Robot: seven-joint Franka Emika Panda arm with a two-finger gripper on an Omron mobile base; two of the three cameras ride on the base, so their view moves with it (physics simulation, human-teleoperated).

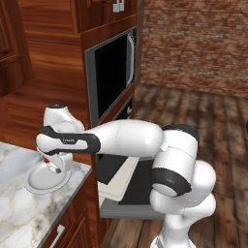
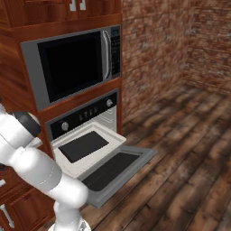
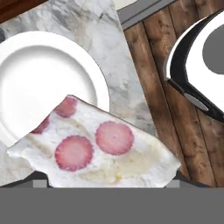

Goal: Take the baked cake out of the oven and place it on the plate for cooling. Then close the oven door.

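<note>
Marble counter (image 1: 19, 213) is lying under my hand, with wooden cabinets and a brick wall behind it. I am reaching left from my base, and my gripper (image 1: 52, 166) is hovering just over the plate (image 1: 36, 183) near the counter's edge. In the hand view the baked cake (image 3: 94, 151) is sitting right at my fingertips, a white wedge with red slices on top. It is spanning the gap between my jaws, which are standing wide, so I am judging that I am gripping it across its length. Its long axis is running across that view, along the line between my fingers. One end is overlapping the plate's rim (image 3: 98, 83), while the other end is reaching past the counter's edge, over the wooden floor, so the plate's centre is lying up and to the left of the cake in that view. I would need to shift that way before letting go. Off to my right the oven door (image 2: 118, 168) is hanging open and flat.
</note>
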